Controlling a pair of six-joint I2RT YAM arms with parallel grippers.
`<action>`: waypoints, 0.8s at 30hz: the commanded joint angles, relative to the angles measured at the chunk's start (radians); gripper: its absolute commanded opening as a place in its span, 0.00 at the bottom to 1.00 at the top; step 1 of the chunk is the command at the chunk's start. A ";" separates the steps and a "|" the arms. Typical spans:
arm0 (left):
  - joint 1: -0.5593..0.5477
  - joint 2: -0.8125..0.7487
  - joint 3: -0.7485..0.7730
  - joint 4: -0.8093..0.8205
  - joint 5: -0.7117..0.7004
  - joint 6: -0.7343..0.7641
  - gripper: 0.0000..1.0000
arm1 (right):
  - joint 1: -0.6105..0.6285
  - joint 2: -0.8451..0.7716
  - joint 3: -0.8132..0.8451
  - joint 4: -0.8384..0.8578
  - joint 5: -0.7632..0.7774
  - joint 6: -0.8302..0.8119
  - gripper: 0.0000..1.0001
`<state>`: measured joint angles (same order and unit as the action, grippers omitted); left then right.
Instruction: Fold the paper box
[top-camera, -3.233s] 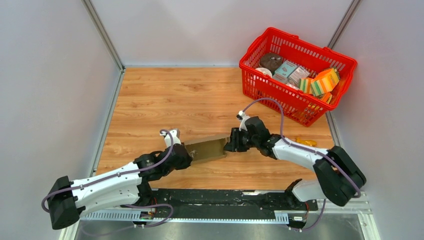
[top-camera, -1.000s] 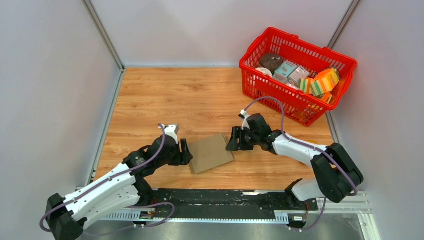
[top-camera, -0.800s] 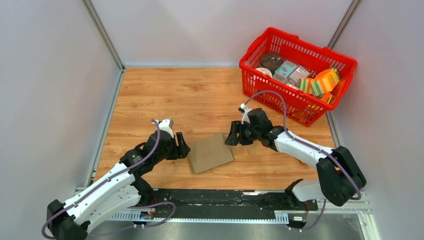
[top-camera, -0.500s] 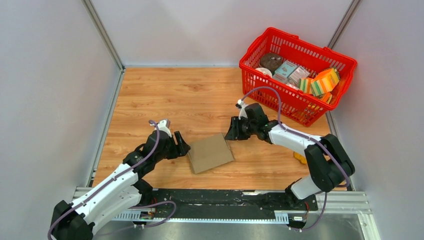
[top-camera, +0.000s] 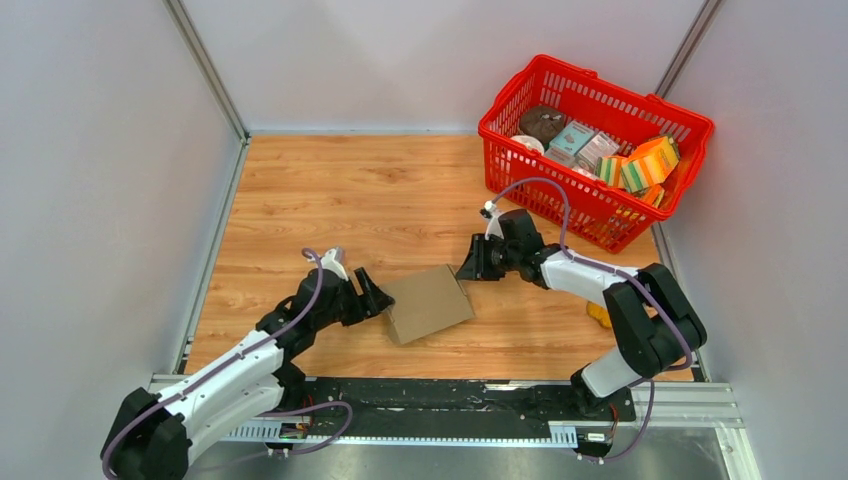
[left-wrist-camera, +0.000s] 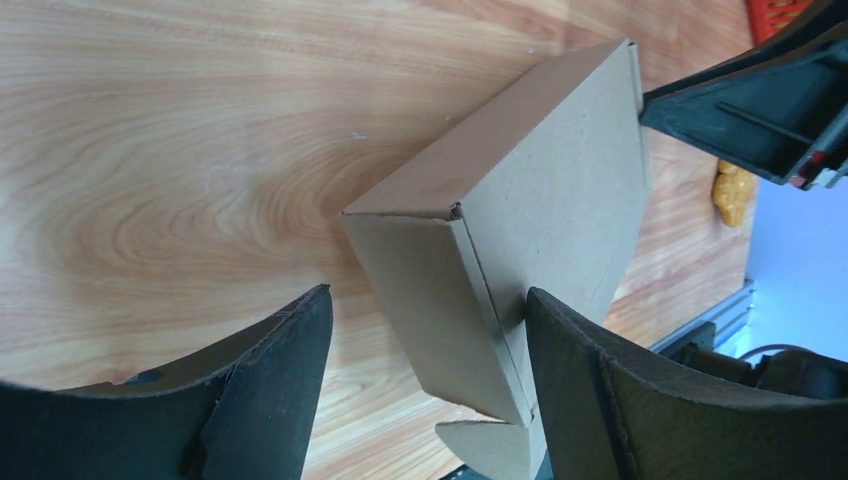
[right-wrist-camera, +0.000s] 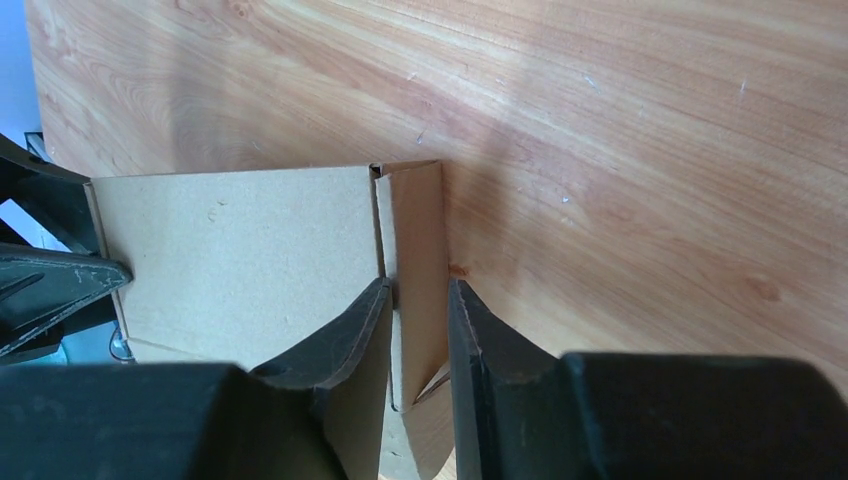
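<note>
Paper box (top-camera: 430, 303) sits on the bench (top-camera: 330, 190) between the arms, walls up, nearly formed, I reckon; one tab (left-wrist-camera: 487, 452) pokes loose. Left claw (left-wrist-camera: 425, 300) gapes wide around one end; right claw (right-wrist-camera: 418, 290) sits narrow astride the other wall, and I cannot tell whether it grips.

The brown paper box (top-camera: 430, 303) is lying flat and slightly skewed on the wooden table (top-camera: 330, 190). The left gripper (top-camera: 380, 297) is sitting at its 9 o'clock edge with fingers spread. The right gripper (top-camera: 468, 270) is meeting its 1 o'clock corner. A red basket (top-camera: 600, 78) of packages is standing at the table's 1 o'clock.
</note>
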<state>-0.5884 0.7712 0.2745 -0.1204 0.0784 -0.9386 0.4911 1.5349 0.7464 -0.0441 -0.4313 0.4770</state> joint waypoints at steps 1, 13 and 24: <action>0.004 0.028 -0.006 0.117 0.052 -0.045 0.79 | -0.013 0.025 -0.019 0.035 0.002 0.003 0.29; 0.004 0.174 -0.081 0.435 0.123 -0.196 0.79 | -0.020 0.062 -0.022 0.075 -0.003 0.025 0.29; 0.004 0.083 -0.115 0.433 0.072 -0.301 0.47 | -0.019 0.036 -0.019 0.066 -0.018 0.051 0.51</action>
<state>-0.5854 0.9012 0.1635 0.2298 0.1524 -1.1862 0.4660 1.5764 0.7376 0.0448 -0.4629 0.5220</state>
